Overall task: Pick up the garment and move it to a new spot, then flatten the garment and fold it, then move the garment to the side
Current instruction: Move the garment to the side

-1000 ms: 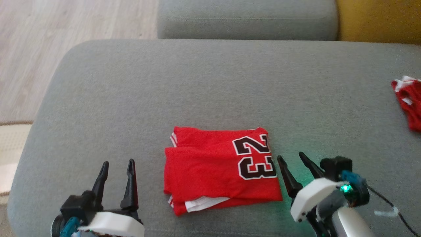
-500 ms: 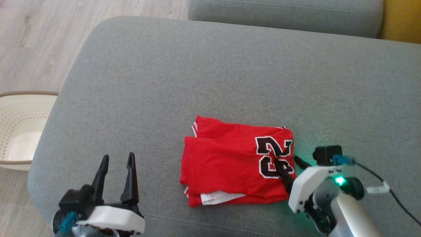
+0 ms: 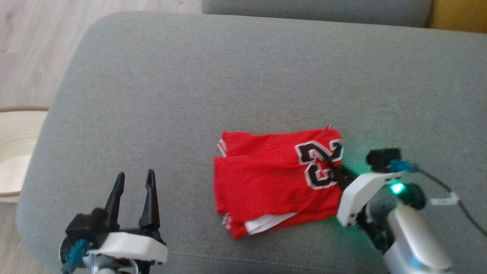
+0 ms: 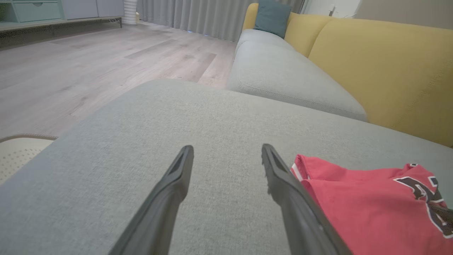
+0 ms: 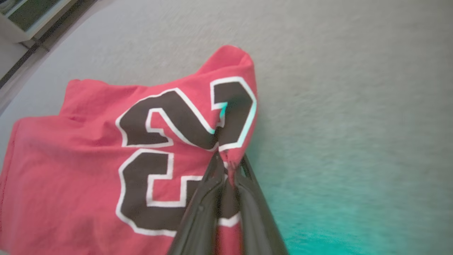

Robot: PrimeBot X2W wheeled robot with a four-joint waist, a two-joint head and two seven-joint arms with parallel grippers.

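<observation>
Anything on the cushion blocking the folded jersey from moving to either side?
Nothing visible lies on the cushion beside the jersey. The right tool is shut on its numbered edge; the open left tool is off to its left, apart.

A grey sofa cushion is bearing the load. A red garment is lying folded on it, toward the cushion's front edge.

garment: red jersey, black "23" outlined in white
state: folded flat, right edge bunched upward
place: grey cushion, near its front edge, right of middle
</observation>
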